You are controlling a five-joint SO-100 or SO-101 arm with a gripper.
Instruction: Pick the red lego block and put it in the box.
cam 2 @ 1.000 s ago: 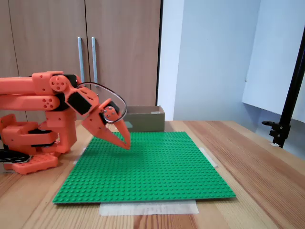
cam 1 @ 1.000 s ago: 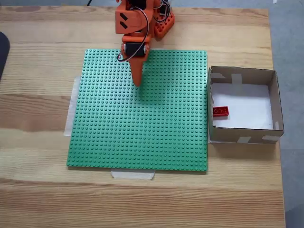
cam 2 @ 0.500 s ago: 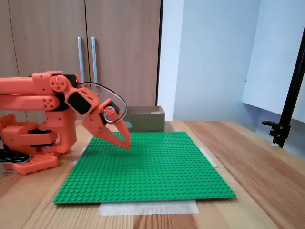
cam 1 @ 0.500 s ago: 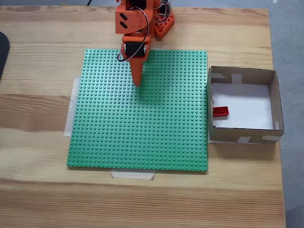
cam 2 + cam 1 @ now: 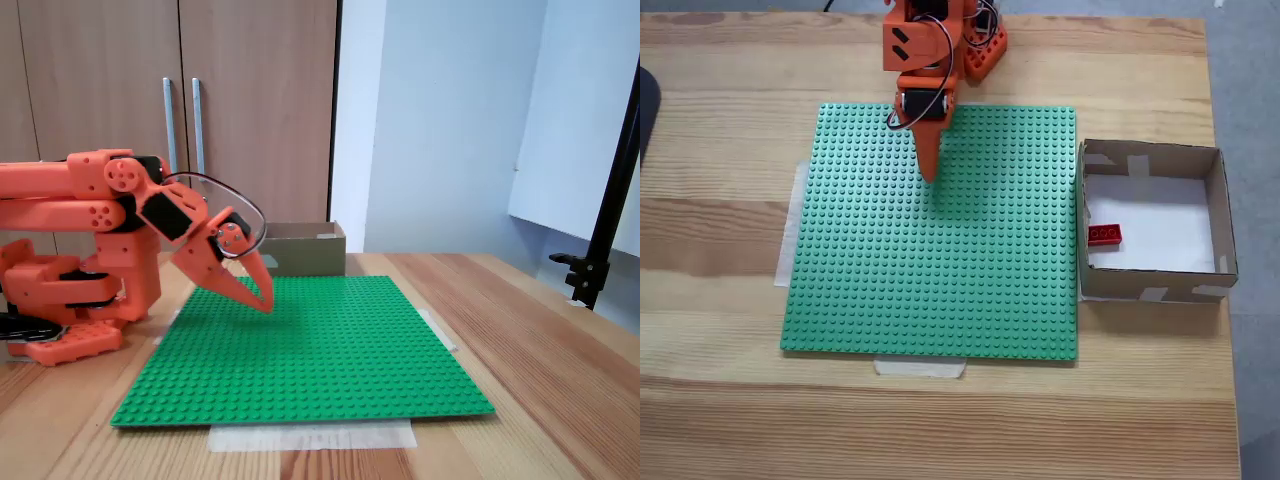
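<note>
The red lego block [image 5: 1104, 235] lies on the white bottom of the box [image 5: 1219, 210], close to its left wall, in a fixed view from above. From the side, the box [image 5: 305, 250] stands behind the green baseplate. My orange gripper [image 5: 930, 174] is shut with nothing in it, its tip pointing down just above the baseplate's upper part, well left of the box. In a fixed view from the side the gripper [image 5: 266, 303] hangs low over the plate's back left area. The block is hidden in that view.
A large green studded baseplate [image 5: 940, 260] is taped to the wooden table [image 5: 720, 260]. The arm's orange base [image 5: 60, 320] sits at the table's back edge. A black stand [image 5: 600, 240] rises at the right in the side view.
</note>
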